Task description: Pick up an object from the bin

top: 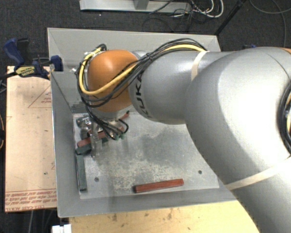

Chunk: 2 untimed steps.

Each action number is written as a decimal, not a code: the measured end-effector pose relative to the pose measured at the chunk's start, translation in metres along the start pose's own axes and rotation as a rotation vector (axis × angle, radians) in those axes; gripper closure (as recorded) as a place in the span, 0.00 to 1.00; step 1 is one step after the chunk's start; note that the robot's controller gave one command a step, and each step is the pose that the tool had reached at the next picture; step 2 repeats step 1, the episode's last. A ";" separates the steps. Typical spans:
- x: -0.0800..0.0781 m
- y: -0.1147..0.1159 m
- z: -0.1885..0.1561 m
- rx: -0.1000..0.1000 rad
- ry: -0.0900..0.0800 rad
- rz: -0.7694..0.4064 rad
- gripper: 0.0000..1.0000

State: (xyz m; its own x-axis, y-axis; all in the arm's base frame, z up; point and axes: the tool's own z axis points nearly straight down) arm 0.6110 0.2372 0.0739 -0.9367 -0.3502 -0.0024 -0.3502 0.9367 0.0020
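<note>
My gripper (pixel 93 138) is low in the left part of the bin, under the arm's wrist. Just to its left lies a small reddish-brown piece (pixel 82 143), close to or touching the gripper; I cannot tell which. A long dark grey bar (pixel 81 173) begins right below that piece and runs toward the bin's front along the left wall. I see nothing clearly held.
A red-brown flat stick (pixel 158 185) lies near the front wall, right of the gripper and well apart from it. The arm and its orange wrist cover hide the bin's back and right. The bin's left wall is close to the gripper.
</note>
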 end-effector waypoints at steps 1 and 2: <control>-0.022 -0.016 -0.183 0.002 -0.009 -0.010 1.00; -0.022 -0.016 -0.183 0.002 -0.009 -0.010 1.00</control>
